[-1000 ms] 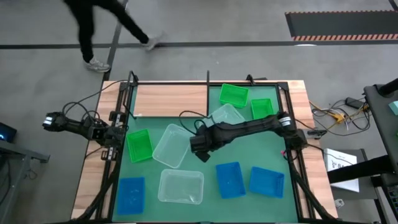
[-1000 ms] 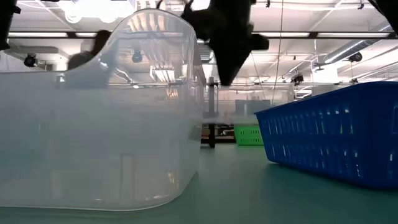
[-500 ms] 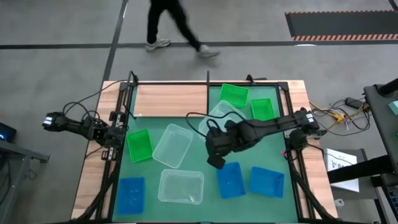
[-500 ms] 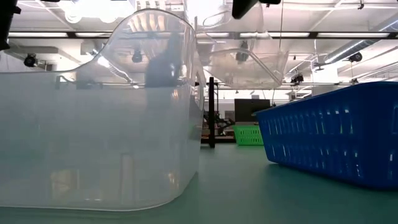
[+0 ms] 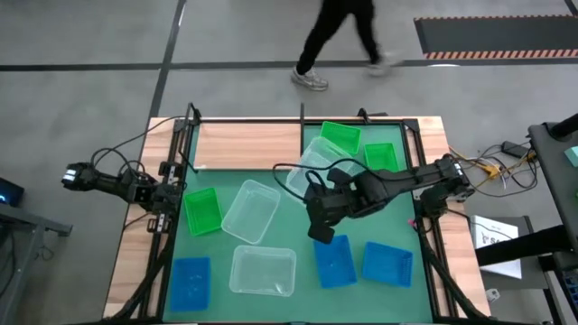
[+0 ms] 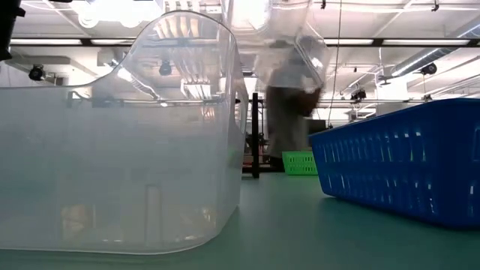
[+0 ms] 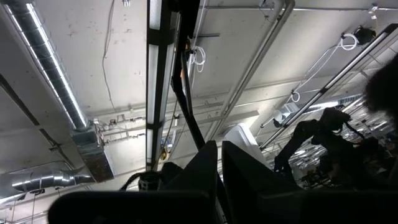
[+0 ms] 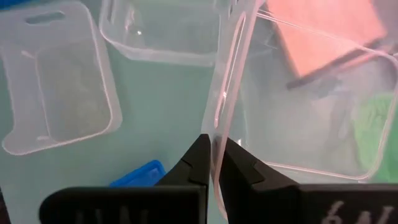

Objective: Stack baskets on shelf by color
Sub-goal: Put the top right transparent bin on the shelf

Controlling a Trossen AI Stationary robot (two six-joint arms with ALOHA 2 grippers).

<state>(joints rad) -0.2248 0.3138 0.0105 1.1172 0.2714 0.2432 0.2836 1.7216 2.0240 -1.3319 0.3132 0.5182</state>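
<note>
Now the right tool pinches the rim of a clear basket, held off the green mat at centre frame, presumably bound for the shelf at upper left. Left tool, closed and empty, waits off the tabletop's left edge.

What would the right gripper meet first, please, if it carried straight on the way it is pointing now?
The right gripper, shut on the rim of a clear basket held in the air, points down at the green mat. Past the held basket, it would probably reach bare mat beside the two other clear baskets, though depth is hard to judge.
</note>
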